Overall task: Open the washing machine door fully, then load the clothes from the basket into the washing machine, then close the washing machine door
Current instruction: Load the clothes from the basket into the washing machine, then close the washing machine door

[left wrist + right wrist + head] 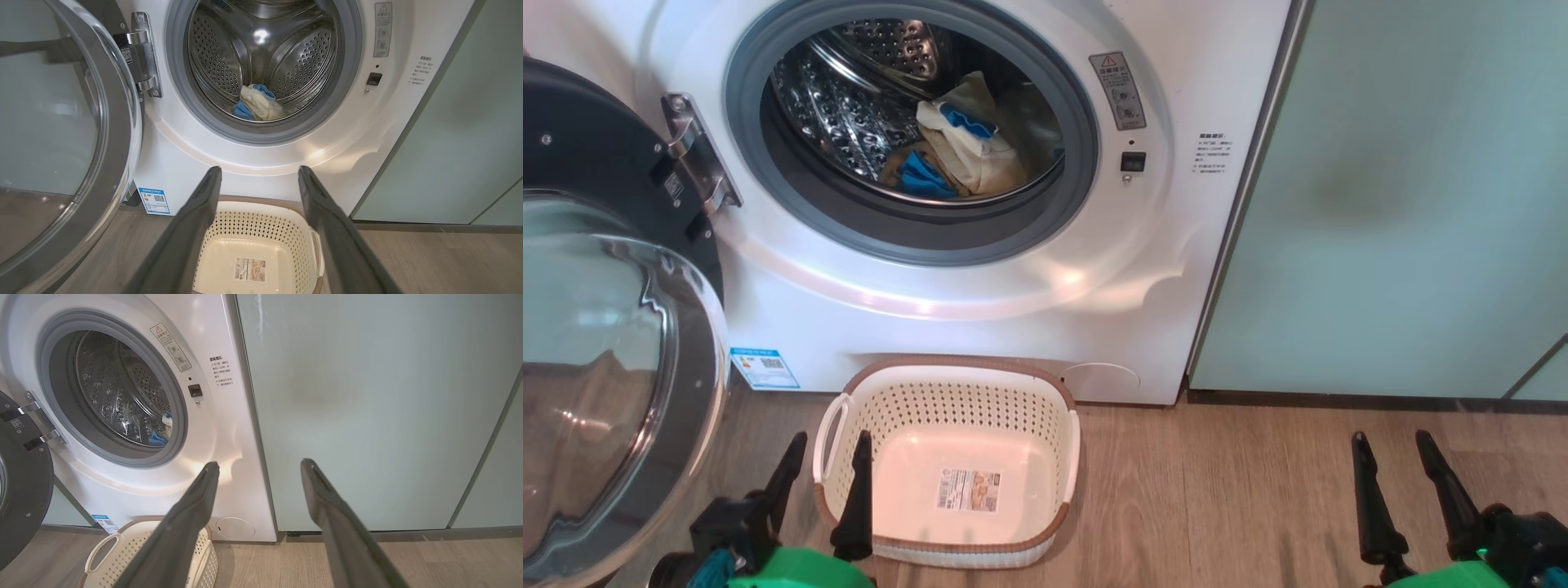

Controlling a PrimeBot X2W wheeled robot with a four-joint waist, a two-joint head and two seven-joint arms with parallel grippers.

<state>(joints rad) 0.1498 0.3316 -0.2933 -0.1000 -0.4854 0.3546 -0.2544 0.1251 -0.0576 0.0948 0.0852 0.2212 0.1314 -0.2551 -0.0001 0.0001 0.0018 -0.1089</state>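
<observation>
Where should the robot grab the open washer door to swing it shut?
Free rim of the washing machine door, farthest from the hinge: most leverage. It stands swung wide, so the left claw, beside it, should probably come from its outer side.

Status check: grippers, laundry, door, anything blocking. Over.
Left gripper and right gripper open, holding nothing. Clothes in the drum; basket empty. Washing machine door stands wide open, not yet closed. Nothing across the drum mouth.
</observation>
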